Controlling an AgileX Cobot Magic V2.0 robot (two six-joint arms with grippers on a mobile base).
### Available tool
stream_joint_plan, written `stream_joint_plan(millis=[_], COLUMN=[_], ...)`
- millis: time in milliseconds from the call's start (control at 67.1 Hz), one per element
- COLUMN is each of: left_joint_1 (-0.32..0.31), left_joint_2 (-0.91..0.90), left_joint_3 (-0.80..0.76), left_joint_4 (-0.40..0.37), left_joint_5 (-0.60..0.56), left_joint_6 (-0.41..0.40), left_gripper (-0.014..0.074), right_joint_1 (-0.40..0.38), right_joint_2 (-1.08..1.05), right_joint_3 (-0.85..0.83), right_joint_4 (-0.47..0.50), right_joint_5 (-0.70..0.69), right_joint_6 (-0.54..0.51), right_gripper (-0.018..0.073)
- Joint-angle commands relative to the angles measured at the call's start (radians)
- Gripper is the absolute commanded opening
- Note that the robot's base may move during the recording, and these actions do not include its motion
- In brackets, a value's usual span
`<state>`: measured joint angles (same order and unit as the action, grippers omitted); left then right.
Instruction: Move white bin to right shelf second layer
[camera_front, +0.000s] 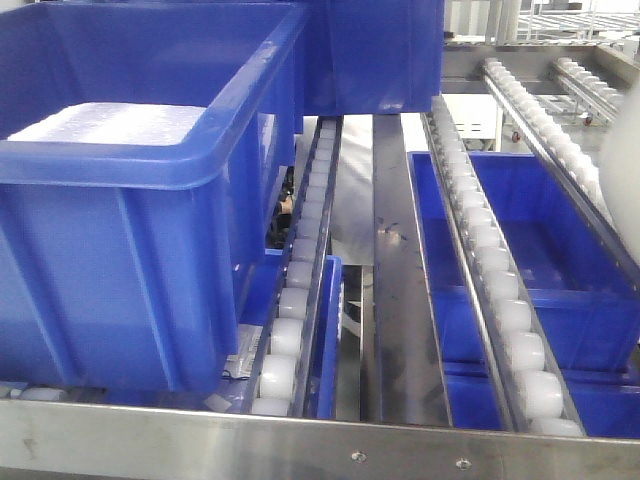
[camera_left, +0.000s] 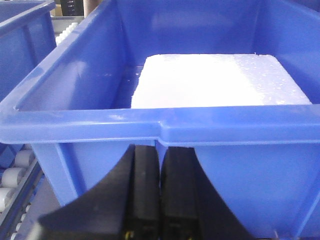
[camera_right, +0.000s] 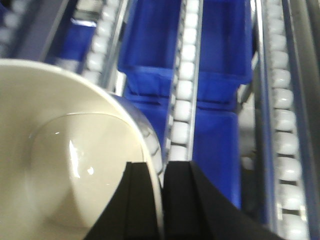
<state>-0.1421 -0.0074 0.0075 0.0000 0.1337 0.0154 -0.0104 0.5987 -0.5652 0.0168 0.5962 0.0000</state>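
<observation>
Right gripper (camera_right: 161, 200) pinching the rim of the one smooth cream-white plastic bin (camera_right: 65, 165), held above the steel rack level of white roller tracks (camera_front: 500, 300), several tracks visible in the front view. Left gripper (camera_left: 160, 195) pressed together, holding nothing, just in front of a blue rectangular plastic crate (camera_left: 100, 125) containing one white foam slab (camera_left: 220, 80). More blue crates (camera_front: 560, 250) visible beneath the rollers; flat steel front rail (camera_front: 300, 445) with two screws.

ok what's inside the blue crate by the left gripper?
A white foam-like slab lies flat in the blue crate, covering most of the floor. Whatever sits under it is hidden. The left gripper is shut, just outside the near wall.
</observation>
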Motion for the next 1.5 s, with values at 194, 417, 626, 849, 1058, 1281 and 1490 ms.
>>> stream_joint_plan(millis=[194, 417, 626, 849, 1058, 1281, 1490], left_joint_1=[-0.003, -0.003, -0.003, -0.003, -0.003, -0.003, -0.003], left_joint_2=[-0.015, -0.015, -0.015, -0.015, -0.015, -0.015, -0.015], left_joint_3=[0.037, 0.037, 0.037, 0.037, 0.037, 0.037, 0.037], left_joint_4=[0.0, 0.0, 0.0, 0.0, 0.0, 0.0, 0.0], left_joint_5=[-0.084, -0.084, -0.084, -0.084, -0.084, -0.084, -0.084], left_joint_6=[-0.003, -0.003, -0.003, -0.003, -0.003, -0.003, -0.003], left_gripper=[0.0085, 0.0085, 0.0085, 0.0085, 0.0085, 0.0085, 0.0085], right_joint_1=[-0.006, -0.006, -0.006, -0.006, -0.006, -0.006, -0.006], right_joint_2=[0.162, 0.347, 0.498, 0.587, 0.587, 0.586, 0.584], right_joint_3=[-0.03, -0.03, -0.03, -0.03, -0.032, -0.032, -0.033], right_joint_4=[-0.029, 0.051, 0.088, 0.098, 0.098, 0.098, 0.098], right_joint_5=[-0.129, -0.258, -0.291, -0.3, -0.33, -0.329, -0.299], right_joint_6=[0.029, 0.029, 0.029, 0.029, 0.029, 0.029, 0.029], right_gripper=[0.0085, 0.0085, 0.0085, 0.0087, 0.0088, 0.0295, 0.0432])
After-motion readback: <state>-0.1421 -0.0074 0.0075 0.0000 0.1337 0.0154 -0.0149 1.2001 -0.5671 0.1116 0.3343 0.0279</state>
